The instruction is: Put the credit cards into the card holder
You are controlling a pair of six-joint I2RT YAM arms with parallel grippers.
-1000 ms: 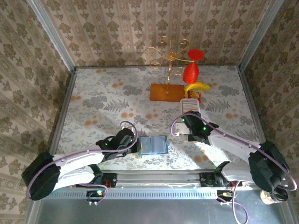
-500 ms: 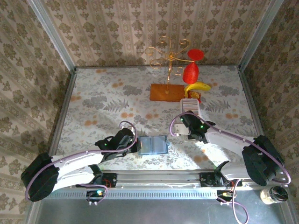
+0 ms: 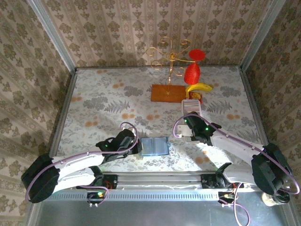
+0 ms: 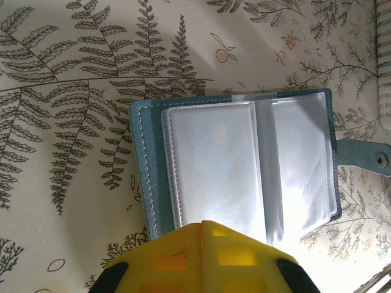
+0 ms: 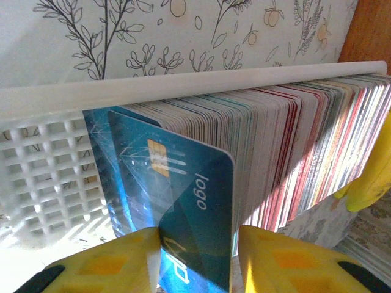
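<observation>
Blue credit card (image 5: 183, 201) stands between right gripper's closing fingers, not yet clamped; left gripper (image 4: 201, 253) closed.

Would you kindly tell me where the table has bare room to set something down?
Bare cloth spans the left half, from the left rail to the wooden stand base and the card holder. A smaller patch lies right of the white tray. It is crowded around tray, banana and red goblet.

The card holder (image 3: 154, 146) lies open and flat at the near centre, teal-blue with clear plastic sleeves, its clasp tab sticking out from one side. Farther right, the credit cards (image 5: 293, 134) stand packed on edge in a row. One teal card (image 5: 189, 201) with a chip leans out at the near end.
</observation>
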